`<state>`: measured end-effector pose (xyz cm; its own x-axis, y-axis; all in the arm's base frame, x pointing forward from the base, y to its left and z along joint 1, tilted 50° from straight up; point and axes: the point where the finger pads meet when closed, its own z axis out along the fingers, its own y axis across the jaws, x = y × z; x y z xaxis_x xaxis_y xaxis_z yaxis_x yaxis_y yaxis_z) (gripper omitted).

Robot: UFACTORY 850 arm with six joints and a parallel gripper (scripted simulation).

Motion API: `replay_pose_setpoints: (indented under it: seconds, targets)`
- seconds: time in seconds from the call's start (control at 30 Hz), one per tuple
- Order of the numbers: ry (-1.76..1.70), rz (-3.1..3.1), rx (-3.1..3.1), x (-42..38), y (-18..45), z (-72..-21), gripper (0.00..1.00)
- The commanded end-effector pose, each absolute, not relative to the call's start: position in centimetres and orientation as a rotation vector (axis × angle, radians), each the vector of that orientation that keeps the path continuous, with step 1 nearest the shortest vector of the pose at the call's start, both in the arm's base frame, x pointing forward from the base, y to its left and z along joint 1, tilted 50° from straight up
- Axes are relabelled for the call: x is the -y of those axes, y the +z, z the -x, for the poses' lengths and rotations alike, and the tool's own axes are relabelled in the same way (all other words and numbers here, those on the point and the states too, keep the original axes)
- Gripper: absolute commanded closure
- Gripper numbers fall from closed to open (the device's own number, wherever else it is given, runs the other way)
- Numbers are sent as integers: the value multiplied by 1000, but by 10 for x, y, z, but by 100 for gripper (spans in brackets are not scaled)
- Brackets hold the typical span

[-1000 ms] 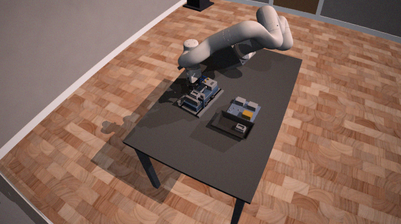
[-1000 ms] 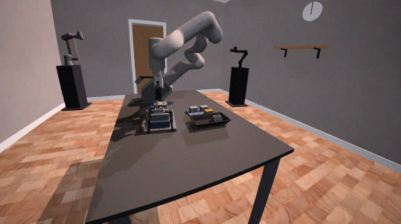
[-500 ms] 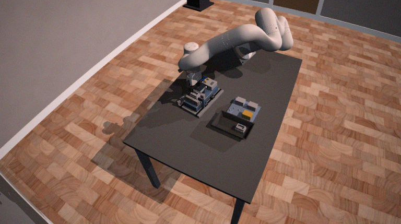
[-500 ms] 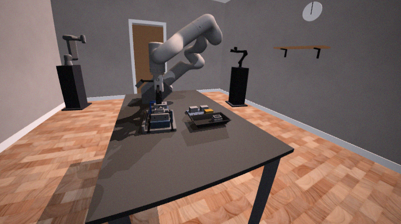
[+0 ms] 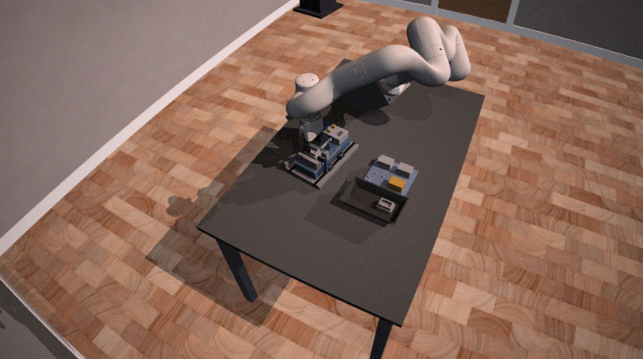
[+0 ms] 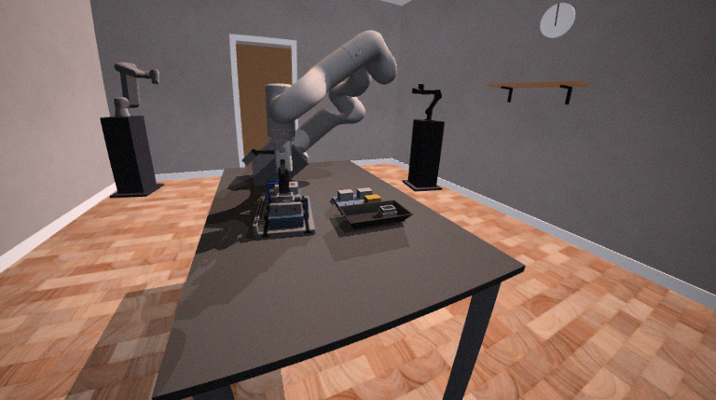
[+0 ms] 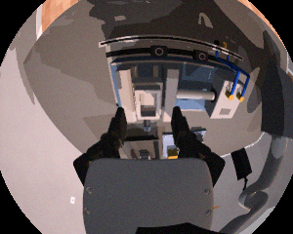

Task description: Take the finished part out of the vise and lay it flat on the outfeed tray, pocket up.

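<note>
Over the far left part of a dark rectangular table (image 5: 294, 241), a pale grey six-joint arm (image 5: 369, 70) points its black pincer (image 7: 148, 132) straight down above a blue-and-grey machine vise (image 5: 320, 155) on a light base plate. Its two dark fingers stand partly open with nothing between them, one on each side of a small light-grey block, the finished part (image 7: 146, 105), which sits low in the vise; whether the fingertips touch it cannot be told. A grey screw rod (image 7: 197, 94) runs out from the moving jaw beside the part toward the vise's pale end block with blue hoses (image 7: 230, 94). To the vise's right, nearer the table's middle, a dark shallow outfeed tray (image 5: 356, 197) lies well apart from it, with a small grey pocketed piece (image 5: 385, 204) on its floor. Just behind the tray, a blue plate (image 5: 379, 176) carries two grey blocks (image 5: 394, 164) and one yellow block (image 5: 397, 183).
</note>
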<state>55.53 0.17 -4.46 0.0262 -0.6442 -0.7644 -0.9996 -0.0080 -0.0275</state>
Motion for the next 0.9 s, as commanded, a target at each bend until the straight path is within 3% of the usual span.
replay_pose_setpoints:
  seconds: [0.0, 0.87]
  targets:
    - [767, 1714, -1679, -5, -47, -556, 31]
    - [767, 1714, -1679, -11, -52, -556, 31]
